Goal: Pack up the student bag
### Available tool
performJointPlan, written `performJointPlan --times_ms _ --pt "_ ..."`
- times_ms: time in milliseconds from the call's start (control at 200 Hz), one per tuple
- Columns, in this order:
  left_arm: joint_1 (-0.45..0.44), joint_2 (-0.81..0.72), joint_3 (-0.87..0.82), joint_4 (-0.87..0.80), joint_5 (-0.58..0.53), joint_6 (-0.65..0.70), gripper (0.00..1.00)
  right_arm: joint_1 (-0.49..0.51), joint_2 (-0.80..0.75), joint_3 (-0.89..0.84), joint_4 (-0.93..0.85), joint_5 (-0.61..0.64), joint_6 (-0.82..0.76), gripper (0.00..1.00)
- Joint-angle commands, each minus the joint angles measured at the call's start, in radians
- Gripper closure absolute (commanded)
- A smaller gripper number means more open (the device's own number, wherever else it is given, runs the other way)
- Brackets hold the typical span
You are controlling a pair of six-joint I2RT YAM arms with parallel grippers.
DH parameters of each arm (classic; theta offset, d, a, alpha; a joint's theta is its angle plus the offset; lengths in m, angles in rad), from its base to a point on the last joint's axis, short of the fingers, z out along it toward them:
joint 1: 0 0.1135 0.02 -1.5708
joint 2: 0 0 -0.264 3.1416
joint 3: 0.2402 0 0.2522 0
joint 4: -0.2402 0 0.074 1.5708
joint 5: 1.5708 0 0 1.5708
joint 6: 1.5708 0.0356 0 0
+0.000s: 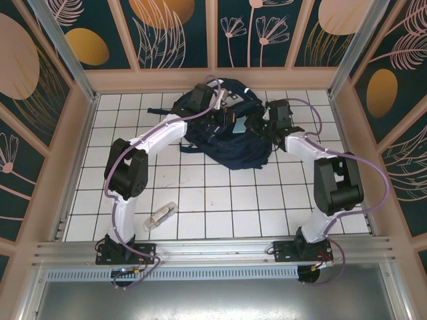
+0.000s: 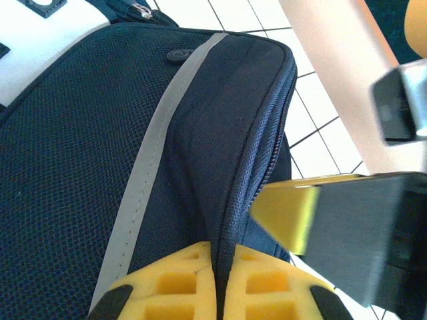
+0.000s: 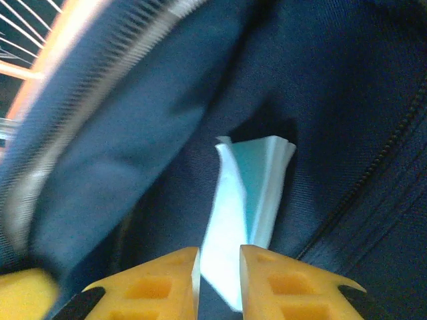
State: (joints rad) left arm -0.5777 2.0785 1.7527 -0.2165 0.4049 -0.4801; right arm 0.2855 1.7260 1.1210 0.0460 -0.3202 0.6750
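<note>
Low on the left of the top view we see a small pale tube [image 1: 162, 215] lying on the white tiled table [image 1: 220, 200]. Up in the centre sits the student bag [image 1: 227, 143]. At the bottom of the left wrist view, the left gripper [image 2: 219, 263] is pressed together on a fold of the bag beside its zipper. At the bottom of the right wrist view, the right gripper [image 3: 219, 273] pinches a pale blue folded sheet [image 3: 257, 187] with the bag's navy fabric all around it.
</note>
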Motion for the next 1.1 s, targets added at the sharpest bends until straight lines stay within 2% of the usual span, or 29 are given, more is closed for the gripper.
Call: performJointPlan --times_ms 0,140,220,300,395,440,530,620,650,665,796,826,941,981,1046,1091 --pt "-0.002 -0.080 -0.005 0.098 0.075 -0.033 1.00 0.023 0.101 0.067 0.024 -0.024 -0.015 0.78" --pt "-0.002 -0.076 -0.021 0.121 0.090 -0.056 1.00 0.055 0.213 0.168 0.041 -0.113 -0.015 0.83" --pt "-0.001 -0.074 -0.035 0.137 0.090 -0.069 1.00 0.069 0.213 0.177 0.074 -0.157 -0.012 0.83" --pt "-0.002 -0.074 -0.043 0.143 0.069 -0.074 1.00 0.071 0.171 0.157 0.071 -0.143 -0.025 0.79" --pt "-0.001 -0.079 -0.047 0.137 0.036 -0.078 1.00 0.068 0.092 0.115 0.020 -0.097 -0.062 0.69" --pt "0.000 -0.084 -0.050 0.136 0.017 -0.082 0.97 0.068 0.046 0.088 -0.013 -0.072 -0.082 0.61" --pt "0.003 -0.098 -0.058 0.143 -0.010 -0.090 0.91 0.069 -0.055 0.018 -0.053 -0.034 -0.123 0.32" --pt "0.010 -0.113 -0.071 0.157 -0.023 -0.100 0.88 0.066 -0.161 -0.058 -0.052 -0.039 -0.164 0.21" --pt "0.011 -0.117 -0.076 0.158 -0.031 -0.101 0.86 0.066 -0.194 -0.073 -0.069 -0.020 -0.178 0.04" --pt "0.011 -0.119 -0.079 0.159 -0.033 -0.102 0.86 0.067 -0.210 -0.078 -0.081 -0.009 -0.186 0.01" --pt "0.014 -0.124 -0.090 0.152 -0.041 -0.104 0.79 0.084 -0.344 -0.140 -0.144 -0.003 -0.253 0.01" --pt "0.013 -0.124 -0.095 0.151 -0.032 -0.108 0.75 0.097 -0.370 -0.155 -0.150 -0.012 -0.271 0.01" --pt "0.014 -0.153 -0.147 0.161 0.000 -0.139 0.63 0.203 -0.455 -0.209 -0.161 -0.010 -0.323 0.03" --pt "0.013 -0.176 -0.173 0.167 -0.002 -0.150 0.54 0.244 -0.475 -0.228 -0.154 -0.009 -0.340 0.04" --pt "0.014 -0.224 -0.219 0.165 -0.035 -0.154 0.32 0.323 -0.508 -0.268 -0.130 0.005 -0.372 0.09" --pt "0.017 -0.265 -0.254 0.159 -0.072 -0.145 0.24 0.385 -0.520 -0.296 -0.106 0.010 -0.404 0.10"
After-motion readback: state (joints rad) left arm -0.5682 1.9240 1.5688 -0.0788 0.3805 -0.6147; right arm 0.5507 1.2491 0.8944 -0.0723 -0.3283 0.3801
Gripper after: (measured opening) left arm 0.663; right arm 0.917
